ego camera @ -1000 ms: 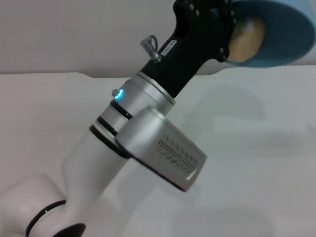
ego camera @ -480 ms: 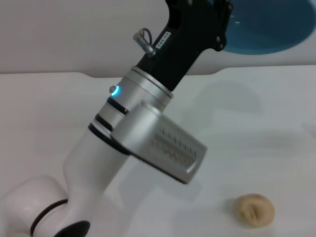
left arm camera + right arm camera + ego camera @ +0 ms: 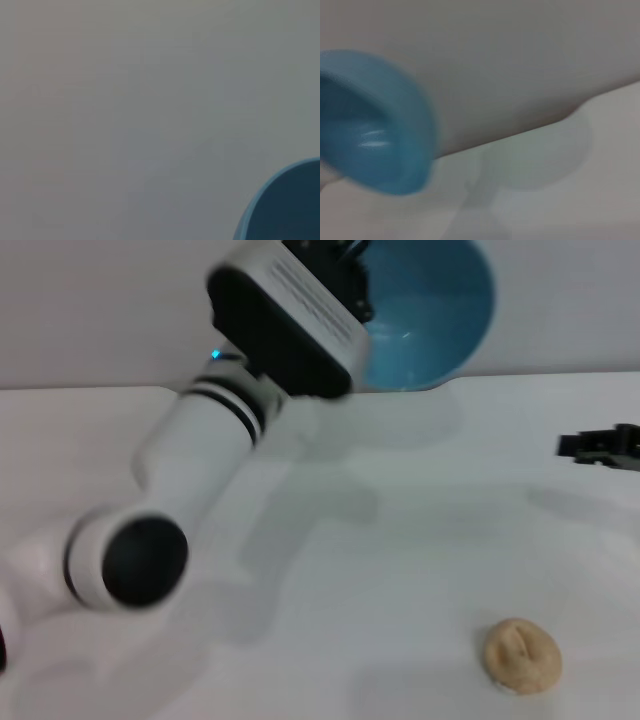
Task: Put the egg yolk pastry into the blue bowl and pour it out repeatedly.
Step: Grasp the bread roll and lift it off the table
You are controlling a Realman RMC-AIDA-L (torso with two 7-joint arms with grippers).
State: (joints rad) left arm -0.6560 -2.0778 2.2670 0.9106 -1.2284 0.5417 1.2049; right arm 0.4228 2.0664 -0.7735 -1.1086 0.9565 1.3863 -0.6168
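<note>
Left gripper (image 3: 345, 280) is up at 12 o'clock in the head view, clamped on the rim of the blue bowl (image 3: 425, 315). The bowl is held high off the table (image 3: 420, 540), tipped so its open mouth faces the camera. Inside is bare, nothing in it.

Egg yolk pastry (image 3: 521, 656) sits loose on the table at about 5 o'clock, well apart from the bowl and touching neither gripper. Crease faces up.

Right gripper (image 3: 600, 447) just pokes in at the 3 o'clock edge, above the table and holding nothing. Only a dark tip shows, so can't tell how far its fingers are spread.

Step, as I read it: pour is done and the bowl is empty, so the cycle is at the reload point.

Next move likely needs:
- bowl righted and set down (or held level) somewhere reachable
- right arm down toward 5 o'clock for the pastry, then drop it in the bowl

The pastry is small and rounded, so it could roll if nudged off-centre.
</note>
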